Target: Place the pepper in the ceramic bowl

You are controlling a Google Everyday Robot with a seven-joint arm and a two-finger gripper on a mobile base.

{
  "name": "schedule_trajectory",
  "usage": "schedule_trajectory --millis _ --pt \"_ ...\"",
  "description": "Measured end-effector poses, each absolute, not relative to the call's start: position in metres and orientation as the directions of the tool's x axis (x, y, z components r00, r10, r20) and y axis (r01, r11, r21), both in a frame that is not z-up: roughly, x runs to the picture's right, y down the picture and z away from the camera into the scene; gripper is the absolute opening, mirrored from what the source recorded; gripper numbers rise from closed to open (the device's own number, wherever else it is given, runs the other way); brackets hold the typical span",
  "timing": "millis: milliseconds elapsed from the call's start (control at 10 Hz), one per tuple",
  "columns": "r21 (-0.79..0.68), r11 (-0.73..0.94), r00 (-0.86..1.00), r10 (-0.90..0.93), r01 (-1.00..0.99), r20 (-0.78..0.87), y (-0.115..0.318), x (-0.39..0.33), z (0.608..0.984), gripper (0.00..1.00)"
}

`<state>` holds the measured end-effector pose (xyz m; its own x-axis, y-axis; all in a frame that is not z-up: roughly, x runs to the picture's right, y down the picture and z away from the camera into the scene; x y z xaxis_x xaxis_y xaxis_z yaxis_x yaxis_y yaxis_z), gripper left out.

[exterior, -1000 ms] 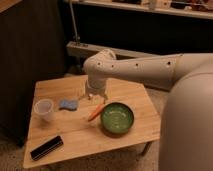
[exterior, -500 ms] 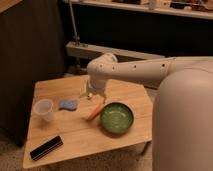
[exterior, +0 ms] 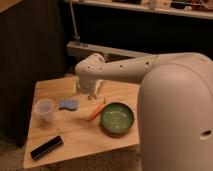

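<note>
The orange-red pepper (exterior: 96, 112) lies on the wooden table (exterior: 75, 132), just left of the green ceramic bowl (exterior: 117, 118), its upper end near the bowl's rim. The bowl holds nothing. My gripper (exterior: 91, 94) hangs from the white arm over the table's back middle, a little behind and above the pepper, with nothing seen in it.
A translucent plastic cup (exterior: 44, 110) stands at the table's left. A blue sponge-like thing (exterior: 69, 104) lies beside it. A black flat bar (exterior: 46, 148) lies at the front left corner. A metal rail (exterior: 100, 50) runs behind the table.
The arm has swung slightly and the gripper has shifted a little toward the back of the table; the pepper, bowl and other things have not moved.
</note>
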<state>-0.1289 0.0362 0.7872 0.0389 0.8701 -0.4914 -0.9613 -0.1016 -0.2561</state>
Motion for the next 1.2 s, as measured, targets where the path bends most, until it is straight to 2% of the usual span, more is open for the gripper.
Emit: schedule_trajectory --millis 700,1000,1200 --pt "-0.268 -0.142 0.047 0.804 -0.953 -0.593 0.065 -0.093 0.819 0.8" --pt "-0.362 -0.018 0.202 0.804 -0.932 -0.559 0.062 -0.087 0.829 0.8" --pt "-0.374 0.022 0.246 0.789 -0.927 -0.563 0.058 -0.084 0.831 0.8"
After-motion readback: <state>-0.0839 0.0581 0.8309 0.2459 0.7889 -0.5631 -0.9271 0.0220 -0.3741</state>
